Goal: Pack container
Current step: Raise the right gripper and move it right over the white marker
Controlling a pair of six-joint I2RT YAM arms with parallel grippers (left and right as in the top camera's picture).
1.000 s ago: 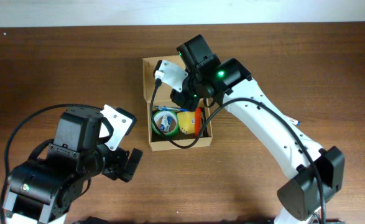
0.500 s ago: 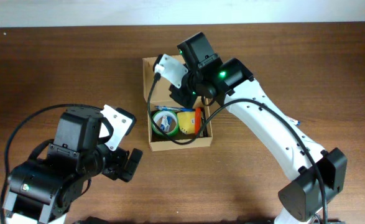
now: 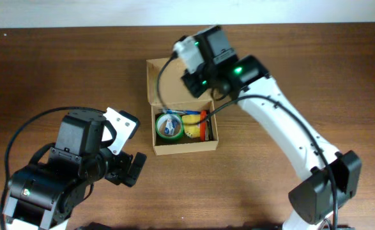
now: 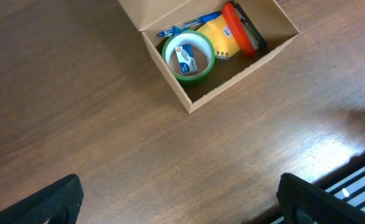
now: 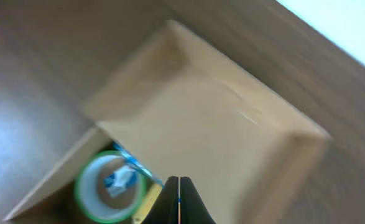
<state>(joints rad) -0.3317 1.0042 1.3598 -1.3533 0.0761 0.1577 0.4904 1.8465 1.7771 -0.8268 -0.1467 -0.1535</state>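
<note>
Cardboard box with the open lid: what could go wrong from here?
The red-and-black tool lies along the wall of the box; if it pokes up, the lid may not shut. The left claw is open, apart from the box, so a push on the lid by the right claw might slide the box.

No text, brand, number or sign could be read anywhere; the small blue-and-white label (image 4: 187,57) inside the green tape roll (image 4: 198,77) in the container (image 4: 244,71) was too small to read.
</note>
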